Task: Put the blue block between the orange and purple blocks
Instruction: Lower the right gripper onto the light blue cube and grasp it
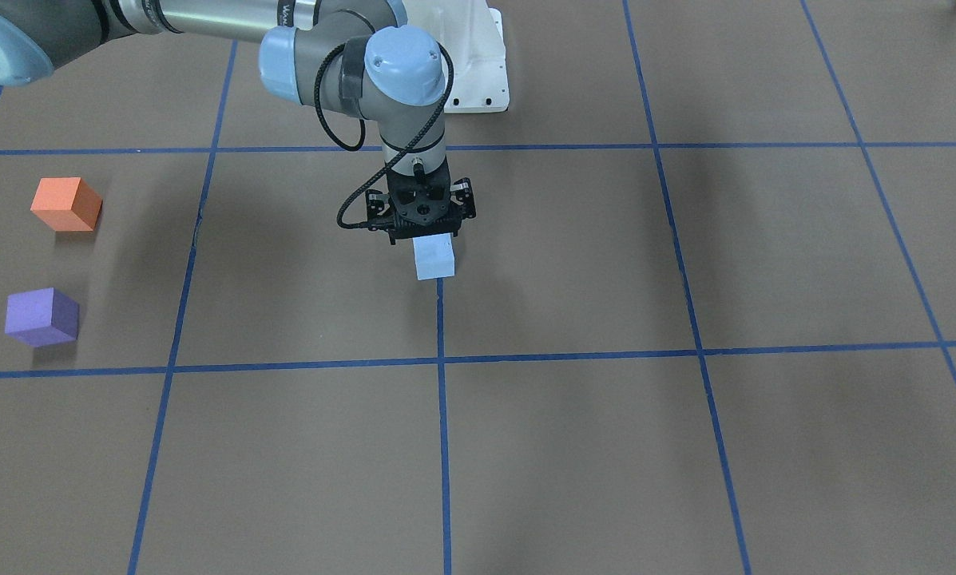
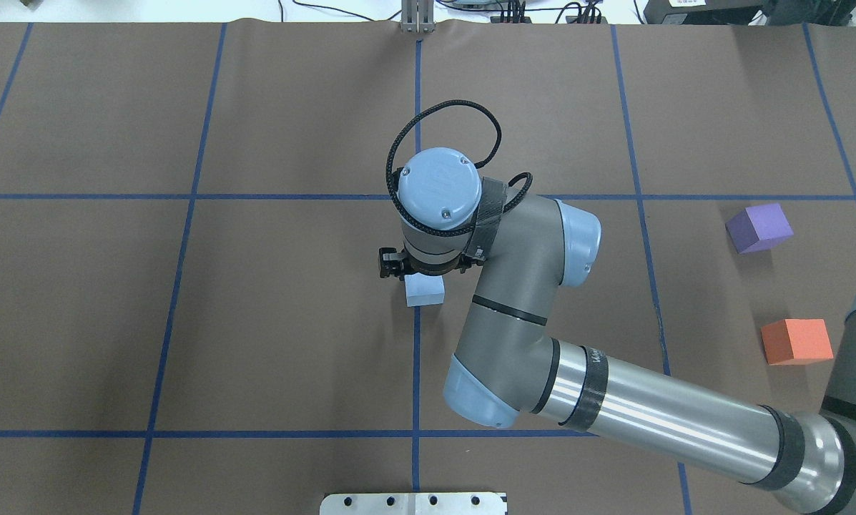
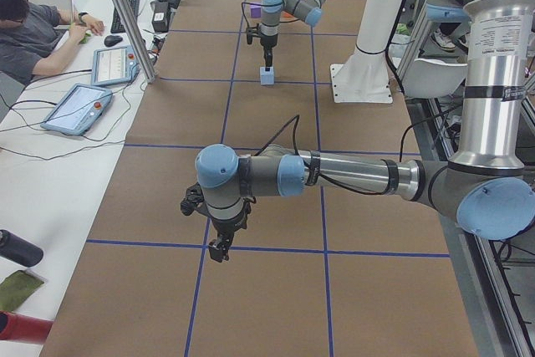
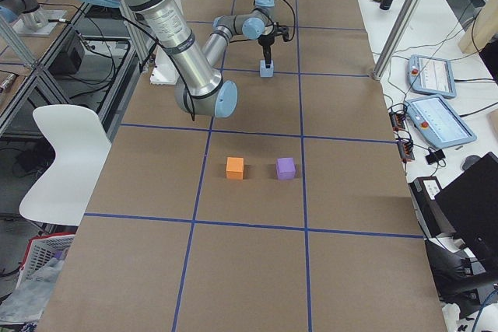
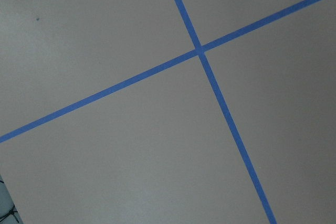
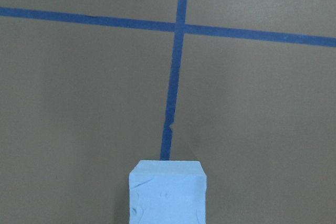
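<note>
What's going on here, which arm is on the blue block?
The right arm is. The right gripper points straight down onto the blue block near the middle of the table, partway along a tape line. The views don't settle whether it has clamped or lifted the block. The orange block and purple block sit apart on the robot's right side, with nothing in the gap between them. The left gripper hangs over bare table, away from all three blocks.

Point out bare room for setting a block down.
The gap between the orange block and purple block is bare table. It is crowded only mid-table, where the right gripper sits on the blue block.
</note>
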